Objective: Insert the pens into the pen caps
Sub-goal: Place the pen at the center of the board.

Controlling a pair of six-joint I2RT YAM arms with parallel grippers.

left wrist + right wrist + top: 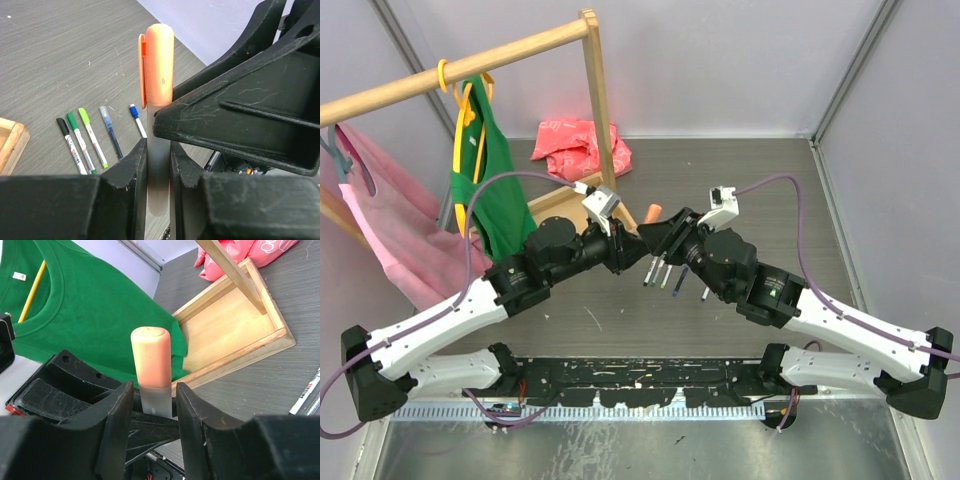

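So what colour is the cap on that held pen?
The cap is orange, clearest in left wrist view.

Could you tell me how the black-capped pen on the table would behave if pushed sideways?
The black-capped pen looks thin and round, so it would probably roll rather than slide, likely bumping the dark green pen beside it. Its barrel seems rigid plastic, so it should stay stiff and feel light.

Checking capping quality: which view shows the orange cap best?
Left wrist: the orange cap is close and side-on, clip and lower rim visible. Right wrist shows its plain side; top external only a small orange speck.
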